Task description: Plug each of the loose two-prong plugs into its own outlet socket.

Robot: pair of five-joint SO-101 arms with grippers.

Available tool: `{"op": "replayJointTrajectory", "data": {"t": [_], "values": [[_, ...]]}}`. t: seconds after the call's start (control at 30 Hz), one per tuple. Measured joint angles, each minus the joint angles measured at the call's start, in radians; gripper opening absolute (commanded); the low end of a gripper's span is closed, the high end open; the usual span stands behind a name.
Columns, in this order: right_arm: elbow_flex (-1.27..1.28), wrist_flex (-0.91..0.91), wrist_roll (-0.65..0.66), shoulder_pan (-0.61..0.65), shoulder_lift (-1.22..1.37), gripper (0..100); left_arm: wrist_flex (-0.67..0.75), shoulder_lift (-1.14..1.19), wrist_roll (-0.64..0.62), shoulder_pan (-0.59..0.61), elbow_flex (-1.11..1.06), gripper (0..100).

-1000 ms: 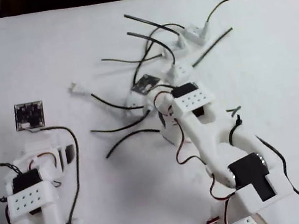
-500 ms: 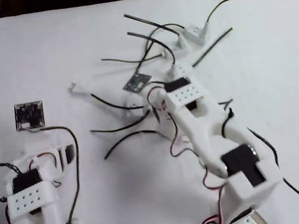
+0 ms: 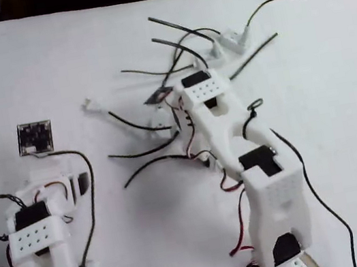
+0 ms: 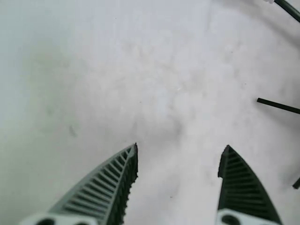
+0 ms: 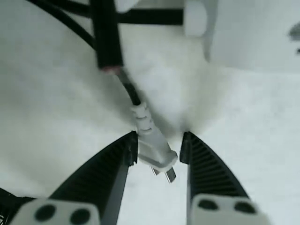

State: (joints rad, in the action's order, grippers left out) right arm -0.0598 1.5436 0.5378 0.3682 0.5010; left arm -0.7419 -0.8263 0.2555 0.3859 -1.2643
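Arms, two: left arm (image 3: 37, 234), right arm (image 3: 225, 125). End effectors, two: left end effector (image 4: 181, 146), right end effector (image 5: 159, 134). Counter (image 3: 29, 70), one. Black cords (image 3: 253, 55), eight counted, some partly covered. Dark square board (image 3: 34, 137), one. Two-prong plug (image 5: 157, 152) clearly identifiable, one.

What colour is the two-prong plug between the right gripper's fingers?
A white two-prong plug on a black cord; clearest in the right wrist view.

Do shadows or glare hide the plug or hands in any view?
Right wrist view: a soft grey shadow surrounds the white two-prong plug at the right hand, no glare. Left wrist view: even light on the white tabletop under the open left hand. High view: thin black cables stand out plainly.
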Motion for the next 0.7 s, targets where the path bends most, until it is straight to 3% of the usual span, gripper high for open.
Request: {"op": "replayJointTrajectory", "data": {"t": [0.3, 0.7], "values": [[-0.021, 0.068, 0.000, 0.015, 0.009, 1.5, 0.000, 0.000, 0.000, 0.000, 0.000, 28], [-0.021, 0.140, 0.000, 0.031, 0.015, 2.2, 0.000, 0.000, 0.000, 0.000, 0.000, 28]]}}
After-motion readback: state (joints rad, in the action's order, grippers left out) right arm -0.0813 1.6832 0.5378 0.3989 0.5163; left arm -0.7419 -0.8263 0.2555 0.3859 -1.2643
